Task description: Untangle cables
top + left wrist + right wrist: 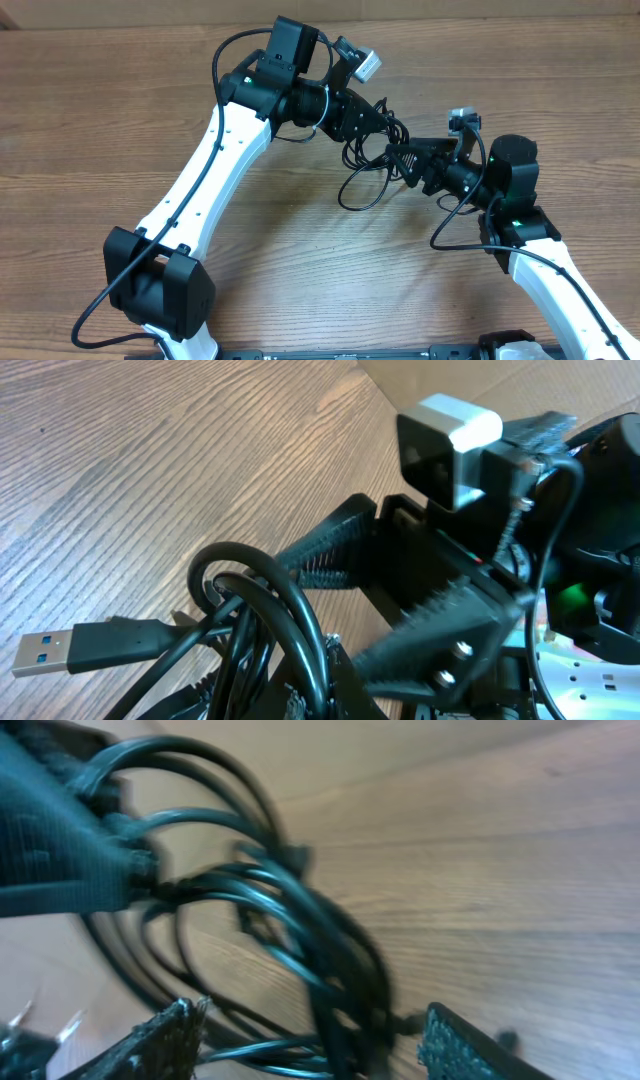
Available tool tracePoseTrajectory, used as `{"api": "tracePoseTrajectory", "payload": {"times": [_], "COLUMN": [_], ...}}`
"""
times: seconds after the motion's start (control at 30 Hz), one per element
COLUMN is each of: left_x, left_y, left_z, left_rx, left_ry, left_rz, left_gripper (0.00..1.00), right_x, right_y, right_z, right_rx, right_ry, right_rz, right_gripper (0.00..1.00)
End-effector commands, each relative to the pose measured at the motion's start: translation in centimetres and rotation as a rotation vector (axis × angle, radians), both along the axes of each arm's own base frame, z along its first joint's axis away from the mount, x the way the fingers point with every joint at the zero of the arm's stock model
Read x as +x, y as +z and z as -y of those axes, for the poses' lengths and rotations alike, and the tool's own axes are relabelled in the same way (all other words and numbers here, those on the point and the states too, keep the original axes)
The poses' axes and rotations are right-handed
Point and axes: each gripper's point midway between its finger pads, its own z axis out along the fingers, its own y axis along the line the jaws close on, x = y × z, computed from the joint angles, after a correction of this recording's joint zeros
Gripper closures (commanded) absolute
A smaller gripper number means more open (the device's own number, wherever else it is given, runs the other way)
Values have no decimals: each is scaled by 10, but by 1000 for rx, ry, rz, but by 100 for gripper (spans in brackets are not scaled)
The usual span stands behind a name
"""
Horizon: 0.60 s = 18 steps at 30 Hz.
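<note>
The black cables (362,183) hang in a tangled bundle above the wooden table between my two grippers, with one loop trailing toward the front. My left gripper (381,122) is shut on the bundle from the far side. In the left wrist view (325,682) thick loops of cable (268,595) rise from its jaws, and a USB plug with a silvery tip (45,652) sticks out to the left. My right gripper (396,158) is open with its fingers around the bundle. In the right wrist view (310,1050) blurred cable strands (300,920) run between its fingers.
The wooden table (120,90) stretches around the arms. The left arm's white link (215,160) crosses the left middle. The right arm's base link (560,280) is at the lower right. My right gripper (335,605) and its camera block (450,445) fill the right half of the left wrist view.
</note>
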Motion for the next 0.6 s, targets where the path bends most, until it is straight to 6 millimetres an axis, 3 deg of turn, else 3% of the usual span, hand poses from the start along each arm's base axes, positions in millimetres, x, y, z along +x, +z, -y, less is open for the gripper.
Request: {"api": "tracePoseTrajectory", "payload": {"times": [0.0, 0.1, 0.2, 0.27, 0.37, 0.47, 0.53, 0.57], "left_x": [-7, -16, -28, -30, -33, -35, -34, -34], "left_y": [24, 33, 48, 50, 55, 57, 57, 57], "left_z": [-1, 4, 8, 9, 10, 10, 10, 10], "left_rx": [-50, -110, -197, -211, -236, -249, -248, -248], "left_ry": [-39, -91, -168, -179, -199, -209, -208, -208], "left_rz": [69, 53, 48, 45, 43, 46, 47, 48], "left_gripper": [96, 96, 96, 96, 96, 96, 96, 96], "right_x": [-5, 1, 7, 7, 7, 7, 7, 7], "right_y": [18, 25, 31, 31, 28, 27, 27, 27], "right_z": [-11, -8, -4, -4, -4, -4, -4, -4], "right_rx": [-5, -12, -41, -47, -49, -52, -51, -51], "right_ry": [98, 70, 44, 46, 47, 48, 48, 48], "right_rz": [105, 147, 209, 217, 209, 208, 206, 204], "right_gripper": [30, 39, 55, 56, 65, 79, 96, 96]}}
